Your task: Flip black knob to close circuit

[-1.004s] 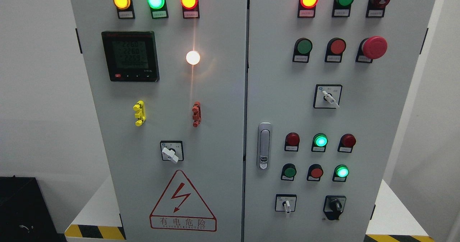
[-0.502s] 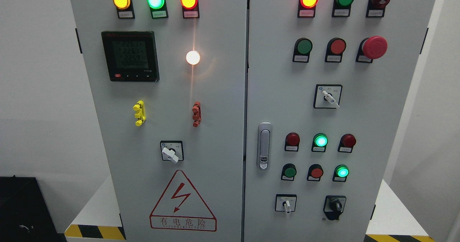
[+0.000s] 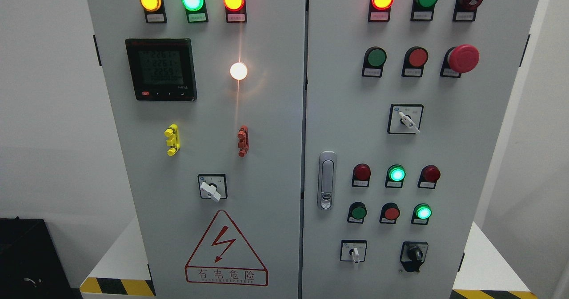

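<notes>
Head view: black knob (image 3: 414, 255) sits at about 5 o'clock on the right door of the grey cabinet (image 3: 275, 112), low corner, on a black square plate; its handle runs roughly upright, leaning slightly toward 11 o'clock. At its 9 o'clock is a white-handled selector switch (image 3: 354, 252); at its 12 o'clock, a lit green lamp (image 3: 422, 212). Neither robot hand shows, so their state cannot be told.
</notes>
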### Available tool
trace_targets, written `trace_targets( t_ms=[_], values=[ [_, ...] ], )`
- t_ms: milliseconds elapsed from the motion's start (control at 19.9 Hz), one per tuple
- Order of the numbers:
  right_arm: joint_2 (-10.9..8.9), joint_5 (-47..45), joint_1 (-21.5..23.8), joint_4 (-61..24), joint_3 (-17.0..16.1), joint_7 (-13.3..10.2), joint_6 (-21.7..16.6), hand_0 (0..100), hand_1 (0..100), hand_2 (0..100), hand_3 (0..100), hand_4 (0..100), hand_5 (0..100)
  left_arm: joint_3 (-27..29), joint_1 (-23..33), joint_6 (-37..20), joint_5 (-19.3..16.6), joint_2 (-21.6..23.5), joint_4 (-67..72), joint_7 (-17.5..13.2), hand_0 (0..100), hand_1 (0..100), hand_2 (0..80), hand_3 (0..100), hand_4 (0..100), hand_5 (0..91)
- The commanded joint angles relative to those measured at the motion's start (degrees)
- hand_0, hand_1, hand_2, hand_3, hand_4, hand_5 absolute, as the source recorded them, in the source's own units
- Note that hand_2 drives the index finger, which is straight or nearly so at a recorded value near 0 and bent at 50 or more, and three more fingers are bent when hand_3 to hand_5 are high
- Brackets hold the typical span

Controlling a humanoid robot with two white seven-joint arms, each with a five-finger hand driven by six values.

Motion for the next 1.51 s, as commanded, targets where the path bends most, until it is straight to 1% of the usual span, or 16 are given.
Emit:
trace_targets(
  t_ms=[0,251,351,502,653,803,904,1054,1255,1356,1456],
  values=[
    [-0.39,4.74,-2.92,-15.95,-1.98,0.42,0.07,0,0,94,100,99,100,0.00,0.00,0.00,0.00,0.00,0.00,0.04,12,56,0.0,0,0,0.0],
    [-0.74,5.80,-6.17,-17.80,-2.06,0.95,0.42,0,0,94,100,99,100,0.00,0.00,0.00,0.00,0.00,0.00,0.04,12,56,0.0,0,0,0.0],
    [-0.83,6.15,-7.32,-17.80,-3.11,3.14,0.77,0,0,94,100,99,100,0.00,0.00,0.00,0.00,0.00,0.00,0.04,12,56,0.0,0,0,0.0],
    [-0.74,8.09,-8.90,-17.89,-4.00,4.11,0.77,0,0,94,100,100,100,0.00,0.00,0.00,0.00,0.00,0.00,0.04,12,56,0.0,0,0,0.0],
    [-0.83,8.44,-10.39,-18.77,-4.35,6.13,0.86,0,0,94,100,100,100,0.00,0.00,0.00,0.00,0.00,0.00,0.04,12,56,0.0,0,0,0.0],
    [-0.74,9.84,-12.24,-18.77,-4.35,6.66,0.95,0,0,94,100,100,100,0.00,0.00,0.00,0.00,0.00,0.00,0.04,12,56,0.0,0,0,0.0],
    [-0.74,9.93,-13.38,-18.85,-4.35,8.68,1.30,0,0,94,100,100,100,0.00,0.00,0.00,0.00,0.00,0.00,0.04,12,56,0.0,0,0,0.0],
    [-0.83,9.93,-15.14,-18.50,-4.35,9.04,2.97,0,0,94,100,100,100,0.00,0.00,0.00,0.00,0.00,0.00,0.04,12,56,0.0,0,0,0.0],
    [-0.48,12.12,-17.16,-17.54,-4.35,9.21,3.06,0,0,94,100,100,100,0.00,0.00,0.00,0.00,0.00,0.00,0.04,12,56,0.0,0,0,0.0],
    [0.05,12.92,-17.43,-17.53,-4.26,10.44,3.14,0,0,94,100,100,100,0.00,0.00,0.00,0.00,0.00,0.00,0.04,12,56,0.0,0,0,0.0],
    [0.14,13.97,-17.43,-17.45,-3.91,10.62,3.23,0,0,94,100,100,100,0.00,0.00,0.00,0.00,0.00,0.00,0.04,12,56,0.0,0,0,0.0]
  ],
)
